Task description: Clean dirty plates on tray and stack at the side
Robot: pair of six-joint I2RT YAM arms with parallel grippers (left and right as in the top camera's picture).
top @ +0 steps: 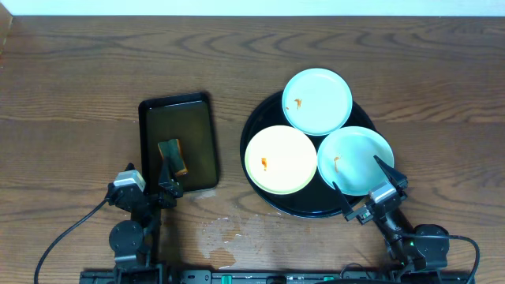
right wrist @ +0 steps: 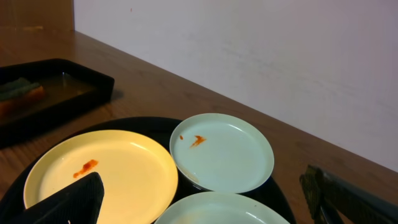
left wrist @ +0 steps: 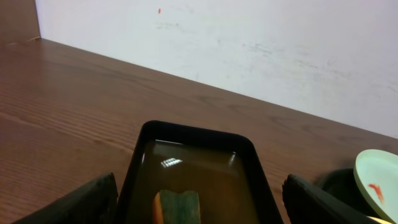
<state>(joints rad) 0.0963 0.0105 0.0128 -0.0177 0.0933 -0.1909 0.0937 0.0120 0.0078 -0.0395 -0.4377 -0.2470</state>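
A large round black tray (top: 254, 125) holds three plates. A mint plate (top: 317, 100) with an orange smear sits at the back, a pale yellow plate (top: 280, 159) with a smear at the front left, and another smeared mint plate (top: 355, 160) at the front right. My right gripper (top: 364, 189) is open and empty over the front edge of the front-right mint plate. The right wrist view shows the yellow plate (right wrist: 118, 165), the far mint plate (right wrist: 222, 152) and the near mint plate (right wrist: 217, 210). My left gripper (top: 150, 185) is open and empty at the near end of the rectangular tray.
A smaller rectangular black tray (top: 197, 106) holding brownish liquid and a green-and-orange sponge (top: 173, 156) lies left of the round tray. It also shows in the left wrist view (left wrist: 193, 134) with the sponge (left wrist: 179, 207). Water drops (top: 225, 233) wet the table front.
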